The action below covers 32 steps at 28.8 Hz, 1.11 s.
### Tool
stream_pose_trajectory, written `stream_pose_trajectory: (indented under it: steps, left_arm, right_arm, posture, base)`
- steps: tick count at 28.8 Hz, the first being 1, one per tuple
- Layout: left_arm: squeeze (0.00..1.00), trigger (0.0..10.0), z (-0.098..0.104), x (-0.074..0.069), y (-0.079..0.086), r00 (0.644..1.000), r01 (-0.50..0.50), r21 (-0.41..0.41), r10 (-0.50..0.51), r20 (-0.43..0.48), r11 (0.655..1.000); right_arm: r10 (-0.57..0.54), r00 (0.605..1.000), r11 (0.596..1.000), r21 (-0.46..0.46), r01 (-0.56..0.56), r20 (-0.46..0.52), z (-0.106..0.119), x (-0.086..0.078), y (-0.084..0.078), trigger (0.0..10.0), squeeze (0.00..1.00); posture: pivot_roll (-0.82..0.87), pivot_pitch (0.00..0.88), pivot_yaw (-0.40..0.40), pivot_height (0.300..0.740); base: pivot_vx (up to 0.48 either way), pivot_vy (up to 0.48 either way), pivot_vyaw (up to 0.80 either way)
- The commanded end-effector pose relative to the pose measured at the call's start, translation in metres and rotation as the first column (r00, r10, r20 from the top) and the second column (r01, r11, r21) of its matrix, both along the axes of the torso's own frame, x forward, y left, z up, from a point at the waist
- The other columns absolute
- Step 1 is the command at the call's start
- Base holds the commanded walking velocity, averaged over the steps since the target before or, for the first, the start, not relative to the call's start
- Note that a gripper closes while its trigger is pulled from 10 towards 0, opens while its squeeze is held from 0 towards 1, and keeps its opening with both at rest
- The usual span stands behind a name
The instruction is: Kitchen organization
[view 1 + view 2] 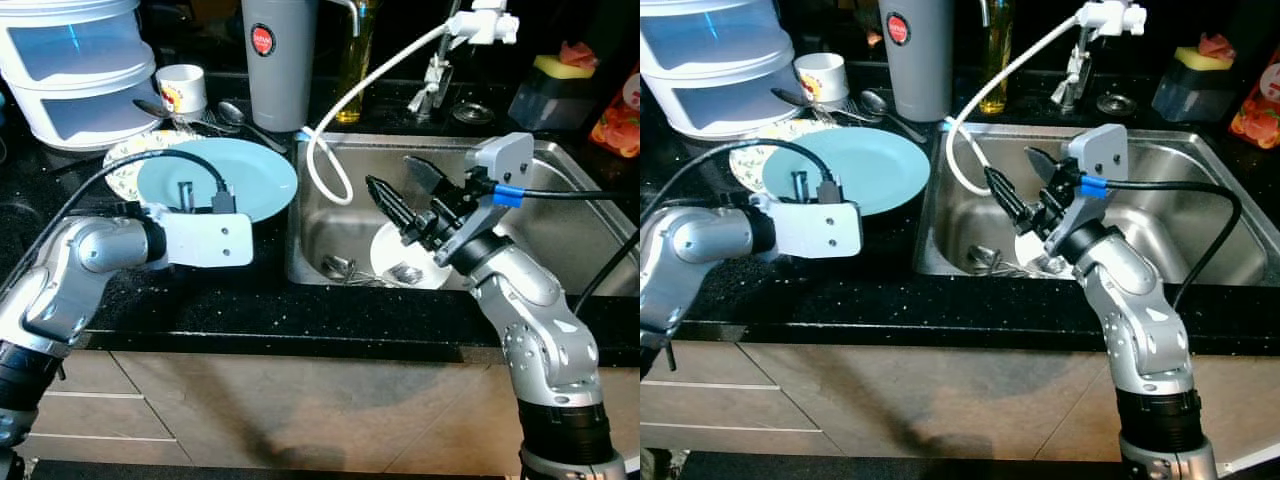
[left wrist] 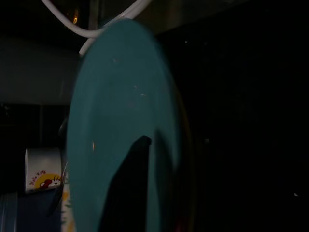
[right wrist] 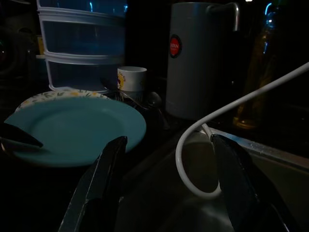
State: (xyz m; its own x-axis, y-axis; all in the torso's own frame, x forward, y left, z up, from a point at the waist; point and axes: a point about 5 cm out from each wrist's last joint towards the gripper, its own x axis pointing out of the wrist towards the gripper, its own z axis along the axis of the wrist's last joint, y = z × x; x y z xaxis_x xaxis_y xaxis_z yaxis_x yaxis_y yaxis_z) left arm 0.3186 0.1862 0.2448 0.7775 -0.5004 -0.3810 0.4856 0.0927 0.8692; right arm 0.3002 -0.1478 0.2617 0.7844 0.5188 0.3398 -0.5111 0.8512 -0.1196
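Note:
A teal plate (image 1: pixel 220 175) rests on a floral plate (image 1: pixel 125 165) on the black counter, left of the sink. My left gripper (image 1: pixel 185 192) is shut on the teal plate's near rim; one black finger (image 2: pixel 130 188) lies across its top and the other is hidden underneath. Over the steel sink (image 1: pixel 560 240), my right gripper (image 1: pixel 402 192) hangs open with nothing between its fingers, pointing towards the teal plate. Below it in the basin lie a white plate (image 1: pixel 395 255) and some cutlery (image 1: pixel 340 268).
A white hose (image 1: pixel 330 165) loops from the faucet (image 1: pixel 480 25) into the sink's left corner. Behind the plates stand stacked white containers (image 1: pixel 75 70), a mug (image 1: pixel 183 88), spoons (image 1: pixel 235 115), a grey jug (image 1: pixel 277 60) and an oil bottle (image 1: pixel 355 60). A sponge holder (image 1: pixel 560 90) sits back right.

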Motion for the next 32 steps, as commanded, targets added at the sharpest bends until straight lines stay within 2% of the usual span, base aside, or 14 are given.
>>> stream_pose_trajectory:
  steps: [1,2,3,4,5,7,10,14,20,25,28,32]
  left_arm:
    - [1.0,10.0,0.0,-0.008,-0.003,0.999,0.037,0.012,-0.037,-0.034,0.999]
    - [1.0,10.0,0.0,-0.008,-0.003,0.999,0.037,0.012,-0.037,-0.034,0.999]
    - [0.28,10.0,-0.001,-0.01,-0.004,0.998,0.051,0.013,-0.05,-0.048,0.999]
    - [0.28,10.0,-0.001,-0.01,-0.004,0.998,0.051,0.013,-0.05,-0.048,0.999]
    - [0.0,10.0,0.0,-0.013,-0.007,0.996,0.073,0.006,-0.072,-0.058,0.997]
    - [0.0,10.0,0.0,-0.014,-0.009,0.994,0.086,0.001,-0.086,-0.061,0.996]
    - [0.0,10.0,0.011,-0.013,-0.017,0.993,0.113,-0.03,-0.114,-0.014,0.993]
    - [0.0,10.0,0.017,-0.01,-0.016,0.995,0.097,-0.023,-0.097,0.016,0.995]
    - [0.0,10.0,0.015,-0.002,-0.004,0.999,0.03,0.028,-0.031,0.034,0.999]
    - [0.0,10.0,-0.005,0.005,0.01,0.999,-0.044,0.108,0.044,0.001,0.993]
    - [0.0,10.0,-0.007,0.006,0.012,0.998,-0.061,0.112,0.062,-0.002,0.992]
    - [0.0,10.0,-0.002,0.011,0.015,0.994,-0.099,0.137,0.091,0.062,0.986]
  right_arm:
    - [-0.011,1.0,1.0,0.003,0.011,0.008,0.002,0.0,-0.003,10.0,0.0]
    - [-0.011,1.0,1.0,0.003,0.011,0.008,0.002,0.0,-0.003,10.0,0.0]
    - [-0.011,1.0,1.0,0.003,0.011,0.007,0.002,0.0,-0.003,10.0,0.0]
    - [-0.011,1.0,1.0,0.003,0.011,0.007,0.002,0.0,-0.003,10.0,0.0]
    - [-0.011,1.0,1.0,0.003,0.011,0.008,0.002,0.0,-0.003,10.0,0.0]
    - [-0.011,1.0,1.0,0.003,0.011,0.008,0.002,0.0,-0.002,10.0,0.0]
    - [-0.009,1.0,1.0,0.002,0.009,0.011,0.003,0.0,-0.002,10.0,0.0]
    - [-0.007,1.0,1.0,0.002,0.007,0.012,0.003,0.0,-0.002,10.0,0.0]
    - [-0.006,1.0,1.0,0.002,0.006,0.011,0.003,0.0,-0.002,10.0,0.0]
    - [-0.005,1.0,1.0,0.001,0.005,0.013,0.003,0.0,-0.002,10.0,0.0]
    - [-0.006,1.0,1.0,0.001,0.006,0.013,0.003,0.0,-0.002,10.0,0.0]
    - [-0.004,1.0,1.0,-0.001,0.005,0.012,0.003,0.0,-0.002,10.0,0.0]
  posture:
    - [0.1,0.072,-0.015,0.74]
    - [0.1,0.072,-0.015,0.74]
    - [0.1,0.072,-0.015,0.74]
    - [0.1,0.072,-0.015,0.74]
    - [0.1,0.072,-0.013,0.74]
    - [0.1,0.072,-0.013,0.74]
    - [0.1,0.072,-0.014,0.74]
    - [0.1,0.072,-0.014,0.74]
    - [0.1,0.065,-0.013,0.74]
    - [0.09,0.06,-0.013,0.74]
    - [0.09,0.06,-0.013,0.74]
    - [0.1,0.06,-0.018,0.74]
  base:
    - [0.0,0.0,0.0]
    - [0.0,0.0,0.0]
    - [0.0,0.0,0.0]
    - [0.0,0.0,0.0]
    - [0.0,0.0,0.0]
    - [0.0,0.0,0.0]
    - [0.0,0.0,0.0]
    - [0.0,0.0,0.0]
    - [0.0,0.0,0.0]
    - [0.0,0.0,0.0]
    - [0.0,0.0,0.0]
    - [0.0,0.0,0.0]
